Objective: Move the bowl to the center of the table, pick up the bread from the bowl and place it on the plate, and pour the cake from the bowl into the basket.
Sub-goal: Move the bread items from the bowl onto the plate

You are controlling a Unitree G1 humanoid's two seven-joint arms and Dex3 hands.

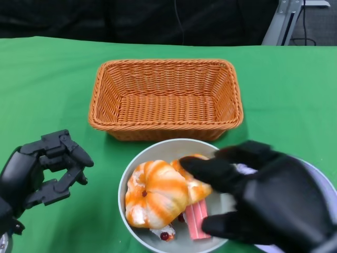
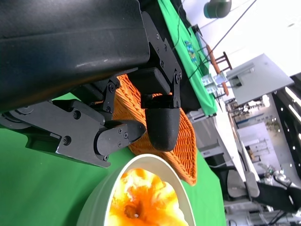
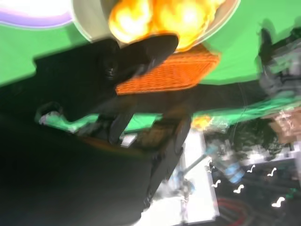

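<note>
The left hand [image 1: 45, 168] hangs at the near left, fingers curled loosely with a gap between them, holding nothing and well clear of the bowl [image 1: 131, 171]. That bowl sits near the middle of the green table [image 1: 47, 79], just nearer than the orange wicker basket [image 1: 166, 95], which looks empty. In the bowl lies the bread [image 1: 158, 192] — a pale, orange-glazed bun filling its left and middle — with a pink slice of cake [image 1: 196, 219] tucked at its near right.

The right hand [image 1: 263, 197] is over the bowl's right side, fingers spread and reaching leftward, one fingertip at or on the bread's right end; whether it actually touches I cannot tell, and it grips nothing yet. The bread lies directly left of that hand, its long axis running roughly left to right, so the right hand is plainly the nearer one. The plate [image 1: 321, 176] shows only as a pale rim under the right hand, at the near right. Beyond the table's far edge the room is dark — cables and a grey metal frame [image 1: 284, 21] at far right.
</note>
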